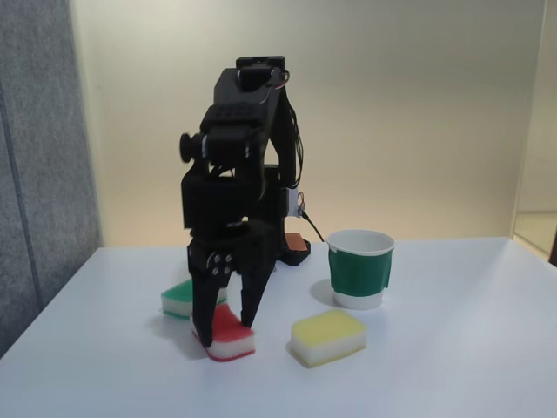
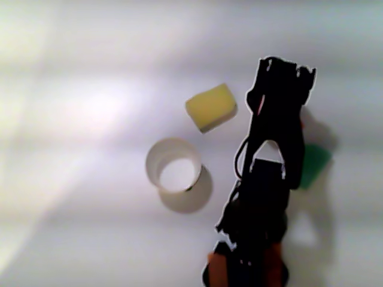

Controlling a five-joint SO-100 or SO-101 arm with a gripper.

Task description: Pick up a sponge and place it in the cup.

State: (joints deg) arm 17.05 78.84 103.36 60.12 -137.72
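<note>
The red-topped sponge (image 1: 231,338) lies flat on the white table in the fixed view, front and centre-left. My black gripper (image 1: 224,328) points straight down over it, open, with one finger at the sponge's left end and the other at its back right side. The sponge still rests on the table. The white cup (image 1: 359,268) with a dark green sleeve stands upright to the right, a short way behind the sponge. From above, the cup (image 2: 173,165) is an open white ring left of the arm, and the gripper (image 2: 283,69) covers the red sponge.
A green-topped sponge (image 1: 181,297) lies just behind and left of the red one, close to my fingers. A yellow-topped sponge (image 1: 327,336) sits in front of the cup. The arm's base with orange parts (image 2: 245,266) stands behind, and a grey wall panel (image 1: 39,157) lines the left.
</note>
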